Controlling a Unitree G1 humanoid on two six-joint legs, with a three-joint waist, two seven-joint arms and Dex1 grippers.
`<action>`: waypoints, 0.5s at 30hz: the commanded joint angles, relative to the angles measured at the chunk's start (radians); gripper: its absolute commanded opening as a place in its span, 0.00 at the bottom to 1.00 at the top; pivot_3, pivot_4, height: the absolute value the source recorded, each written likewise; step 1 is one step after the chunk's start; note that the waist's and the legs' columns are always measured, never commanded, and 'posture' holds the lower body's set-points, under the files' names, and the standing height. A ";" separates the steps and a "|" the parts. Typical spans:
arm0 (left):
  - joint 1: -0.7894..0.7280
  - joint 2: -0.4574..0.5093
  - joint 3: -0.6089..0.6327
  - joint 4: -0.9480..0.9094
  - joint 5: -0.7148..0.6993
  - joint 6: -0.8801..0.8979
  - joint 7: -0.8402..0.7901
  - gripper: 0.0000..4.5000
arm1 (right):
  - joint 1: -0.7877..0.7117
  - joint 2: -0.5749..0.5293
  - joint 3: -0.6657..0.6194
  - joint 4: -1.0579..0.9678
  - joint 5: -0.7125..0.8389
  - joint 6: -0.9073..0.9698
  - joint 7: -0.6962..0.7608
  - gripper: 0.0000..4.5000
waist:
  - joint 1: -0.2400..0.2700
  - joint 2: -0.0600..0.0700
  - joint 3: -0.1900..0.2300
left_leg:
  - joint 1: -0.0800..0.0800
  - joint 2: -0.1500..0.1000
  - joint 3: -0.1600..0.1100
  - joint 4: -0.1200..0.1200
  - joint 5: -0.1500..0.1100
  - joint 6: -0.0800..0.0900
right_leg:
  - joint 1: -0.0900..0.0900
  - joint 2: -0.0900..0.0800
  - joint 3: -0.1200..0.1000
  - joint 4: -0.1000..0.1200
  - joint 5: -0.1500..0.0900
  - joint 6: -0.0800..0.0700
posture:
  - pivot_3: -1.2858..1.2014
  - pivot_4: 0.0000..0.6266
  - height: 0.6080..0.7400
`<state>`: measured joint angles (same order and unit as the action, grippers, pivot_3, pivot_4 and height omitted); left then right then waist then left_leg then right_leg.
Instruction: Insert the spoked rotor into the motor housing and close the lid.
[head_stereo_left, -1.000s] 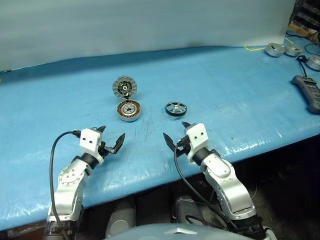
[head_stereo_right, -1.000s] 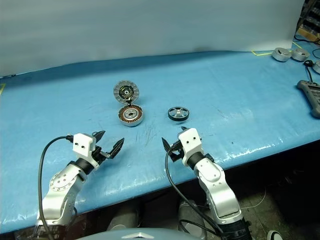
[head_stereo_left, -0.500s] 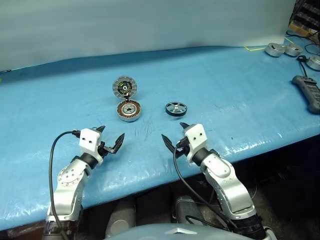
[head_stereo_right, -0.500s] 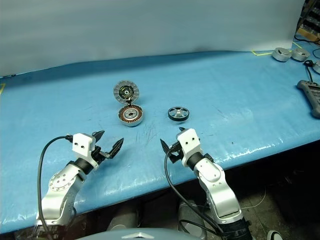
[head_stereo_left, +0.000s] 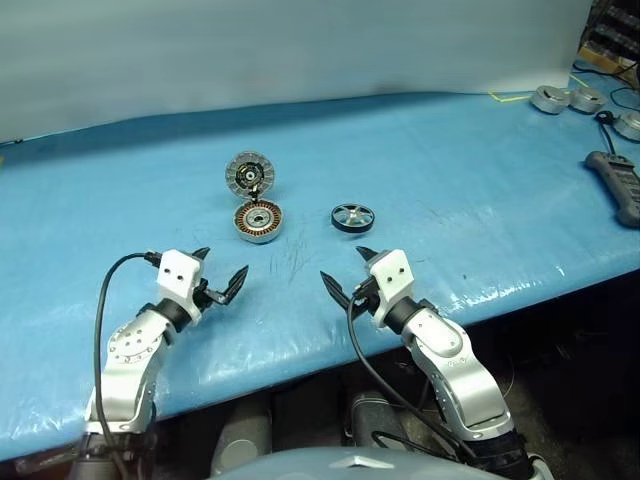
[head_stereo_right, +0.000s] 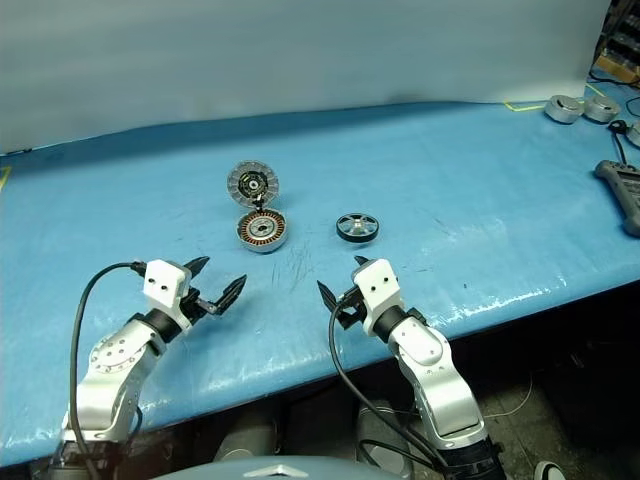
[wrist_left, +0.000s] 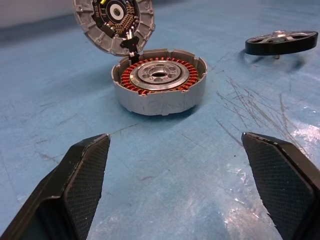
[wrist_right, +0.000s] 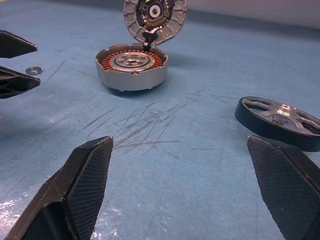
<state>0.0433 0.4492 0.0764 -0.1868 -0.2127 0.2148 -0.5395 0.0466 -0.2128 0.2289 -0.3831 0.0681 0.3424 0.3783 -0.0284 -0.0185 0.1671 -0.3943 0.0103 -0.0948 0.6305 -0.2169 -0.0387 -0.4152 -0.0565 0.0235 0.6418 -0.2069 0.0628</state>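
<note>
The motor housing (head_stereo_left: 257, 220) lies open on the blue table, copper windings showing, with the lid (head_stereo_left: 249, 174) standing upright on its far edge. To its right the spoked rotor (head_stereo_left: 352, 217) lies flat, black rim and silver spokes up. My left gripper (head_stereo_left: 222, 264) hovers open in front of the housing, a little to its left. My right gripper (head_stereo_left: 343, 266) hovers open in front of the rotor, a hand's width short of it. Both are empty. The left wrist view looks at the housing (wrist_left: 159, 85). The right wrist view shows the rotor (wrist_right: 280, 120) and the housing (wrist_right: 132, 67).
A tiny metal ring (wrist_right: 33, 70) lies on the table near the left gripper. Silver motor pucks (head_stereo_left: 550, 98) and a dark handheld tool (head_stereo_left: 618, 185) sit at the far right. The table's front edge (head_stereo_left: 300, 350) runs under both arms, behind the wrists.
My left arm's elbow has swung outward to the left and its gripper has rolled a little. The right gripper has turned slightly to the left. The motor parts have not moved.
</note>
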 joint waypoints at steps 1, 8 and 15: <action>-0.094 0.069 -0.022 0.013 0.005 0.040 -0.073 1.00 | -0.011 -0.002 0.005 -0.007 0.005 -0.054 0.014 1.00 | 0.001 0.000 0.000 | 0.000 0.000 0.000 0.000 0.000 0.000 | 0.000 0.000 0.000 0.000 0.000 0.000 | 0.52 0.24 1.00; -0.385 0.197 -0.142 0.166 0.059 0.090 -0.253 1.00 | 0.017 0.005 0.009 0.035 -0.008 -0.164 0.015 1.00 | 0.000 0.000 0.001 | 0.000 0.000 0.000 -0.002 0.000 0.000 | 0.000 0.000 0.000 -0.001 0.000 0.000 | 0.52 0.24 1.00; -0.658 0.238 -0.309 0.406 0.159 0.026 -0.480 1.00 | 0.042 0.012 0.026 0.074 -0.025 -0.200 0.004 1.00 | -0.008 0.000 0.001 | 0.000 0.000 0.001 -0.003 0.000 0.000 | 0.000 0.001 0.000 -0.001 0.000 0.000 | 0.52 0.24 1.00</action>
<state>-0.5725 0.6723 -0.2097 0.1862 -0.0837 0.2740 -0.9677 0.0901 -0.2078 0.2549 -0.2897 0.0441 0.1726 0.3884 -0.0367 -0.0183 0.1683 -0.3943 0.0102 -0.0943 0.6277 -0.2168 -0.0386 -0.4156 -0.0559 0.0234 0.6412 -0.2070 0.0628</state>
